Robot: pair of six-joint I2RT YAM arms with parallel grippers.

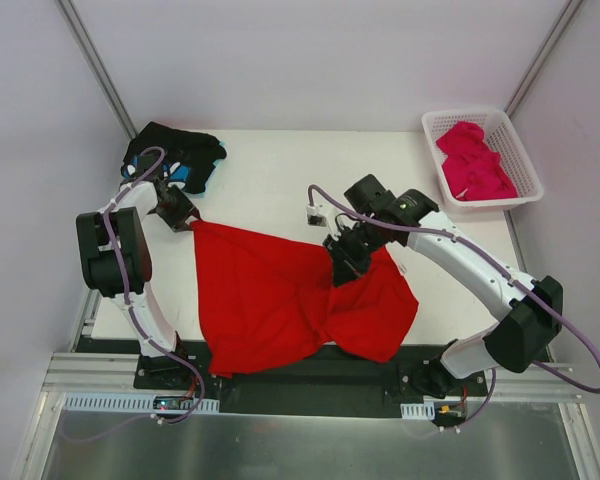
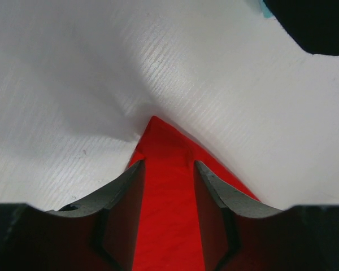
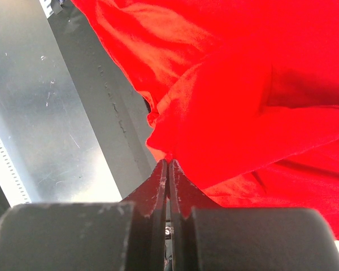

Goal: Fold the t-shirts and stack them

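The bright red t-shirt (image 1: 270, 295) lies spread over the near middle of the white table, its front hem hanging over the table's edge. My left gripper (image 1: 183, 217) sits at the shirt's far-left corner. In the left wrist view that gripper (image 2: 169, 165) is open, and the pointed red corner (image 2: 158, 132) lies flat between its fingers (image 2: 124, 186). My right gripper (image 1: 343, 262) is shut on a raised fold of the red t-shirt (image 3: 243, 84), pinched at the tips (image 3: 168, 162). The black flower-print t-shirt (image 1: 175, 155) lies bunched at the far left. The magenta-pink t-shirt (image 1: 473, 160) fills the basket.
The white lattice basket (image 1: 525, 165) stands at the far right corner. The black shirt (image 2: 316, 22) is close beyond my left gripper. A metal frame rail (image 3: 39, 113) runs below the table's near edge. Bare table (image 1: 280, 175) shows behind the red shirt.
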